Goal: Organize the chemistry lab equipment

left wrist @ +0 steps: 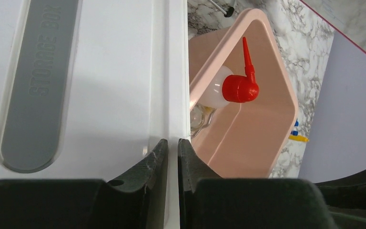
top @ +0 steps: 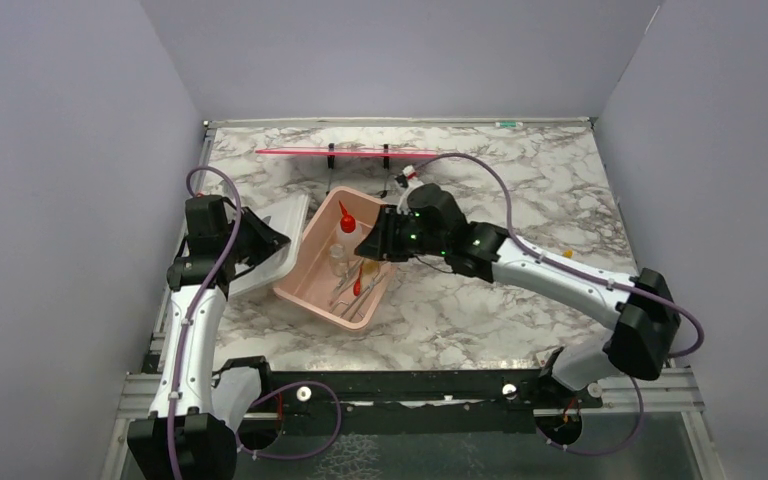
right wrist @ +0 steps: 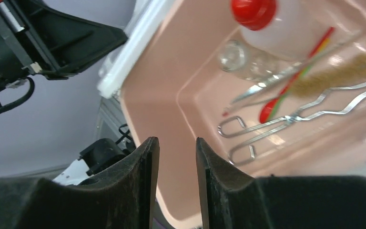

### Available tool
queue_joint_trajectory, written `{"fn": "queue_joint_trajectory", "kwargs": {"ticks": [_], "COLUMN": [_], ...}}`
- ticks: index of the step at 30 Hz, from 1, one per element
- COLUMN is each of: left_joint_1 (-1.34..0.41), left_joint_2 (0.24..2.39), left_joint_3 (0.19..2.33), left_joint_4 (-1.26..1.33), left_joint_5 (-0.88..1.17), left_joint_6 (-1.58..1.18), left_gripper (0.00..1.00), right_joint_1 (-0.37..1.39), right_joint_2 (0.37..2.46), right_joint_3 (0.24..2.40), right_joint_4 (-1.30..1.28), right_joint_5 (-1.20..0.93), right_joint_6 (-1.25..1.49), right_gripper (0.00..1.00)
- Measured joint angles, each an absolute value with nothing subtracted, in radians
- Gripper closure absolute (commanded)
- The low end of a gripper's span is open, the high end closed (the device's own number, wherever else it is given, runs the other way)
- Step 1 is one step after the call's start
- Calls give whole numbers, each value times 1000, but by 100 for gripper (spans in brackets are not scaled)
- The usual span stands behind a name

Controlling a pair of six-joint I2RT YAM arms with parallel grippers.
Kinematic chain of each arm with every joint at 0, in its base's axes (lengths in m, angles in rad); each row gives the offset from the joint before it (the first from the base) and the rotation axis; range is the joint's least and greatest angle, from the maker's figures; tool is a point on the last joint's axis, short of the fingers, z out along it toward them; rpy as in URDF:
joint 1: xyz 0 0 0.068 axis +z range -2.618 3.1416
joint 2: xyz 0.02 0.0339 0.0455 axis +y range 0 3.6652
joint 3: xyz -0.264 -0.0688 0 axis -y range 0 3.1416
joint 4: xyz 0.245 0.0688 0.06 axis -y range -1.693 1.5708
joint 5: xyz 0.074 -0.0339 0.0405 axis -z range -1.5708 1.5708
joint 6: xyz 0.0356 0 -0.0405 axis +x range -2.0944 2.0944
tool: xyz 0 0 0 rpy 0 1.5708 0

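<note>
The pink tub (top: 305, 285) holds the squeeze bottle with red nozzle (top: 347, 222), also seen in the left wrist view (left wrist: 233, 88) and the right wrist view (right wrist: 267, 19). In it lie metal tongs (right wrist: 286, 119), a glass vial (right wrist: 236, 57), a brush (right wrist: 343, 76), a red-tipped green stick (right wrist: 286, 90) and a thin metal rod (right wrist: 267, 83). My left gripper (left wrist: 172, 143) is shut on the edge of a white lid (left wrist: 100, 71), held tilted at the tub's left rim (top: 280, 235). My right gripper (right wrist: 177, 143) hovers over the tub's right side (top: 368, 245), jaws slightly apart and empty.
A small blue and yellow item (left wrist: 296, 133) lies on the marble right of the tub. A flat pink board (top: 345, 152) rests on black stands at the back. A small white and red piece (top: 406, 176) is part of my right arm. Purple walls close in left, right and back.
</note>
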State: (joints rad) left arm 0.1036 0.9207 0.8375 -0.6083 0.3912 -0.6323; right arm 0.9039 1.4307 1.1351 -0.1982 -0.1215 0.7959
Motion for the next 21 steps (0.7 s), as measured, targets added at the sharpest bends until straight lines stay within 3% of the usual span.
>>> {"fn": "queue_joint_trajectory", "kwargs": {"ticks": [7, 11, 14, 17, 21], "left_joint_1": [103, 103, 103, 104, 104], "left_joint_2": [913, 910, 913, 929, 974], "left_joint_3": [833, 823, 813, 825, 870], "left_joint_4": [-599, -585, -585, -593, -605], "left_joint_5": [411, 416, 408, 356, 252], "left_joint_6": [-647, -648, -637, -600, -543], "left_gripper": [95, 94, 82, 64, 55], "right_joint_1": [1000, 1037, 1053, 1075, 1081], "right_joint_2": [1651, 1747, 1787, 1798, 1789], "right_joint_3": [1303, 1371, 1429, 1435, 1409], "right_joint_4": [-120, -111, -115, -115, -112], "right_joint_5": [-115, -99, -62, -13, 49], "right_joint_6": [904, 951, 958, 958, 949], "right_gripper": [45, 44, 45, 46, 50]}}
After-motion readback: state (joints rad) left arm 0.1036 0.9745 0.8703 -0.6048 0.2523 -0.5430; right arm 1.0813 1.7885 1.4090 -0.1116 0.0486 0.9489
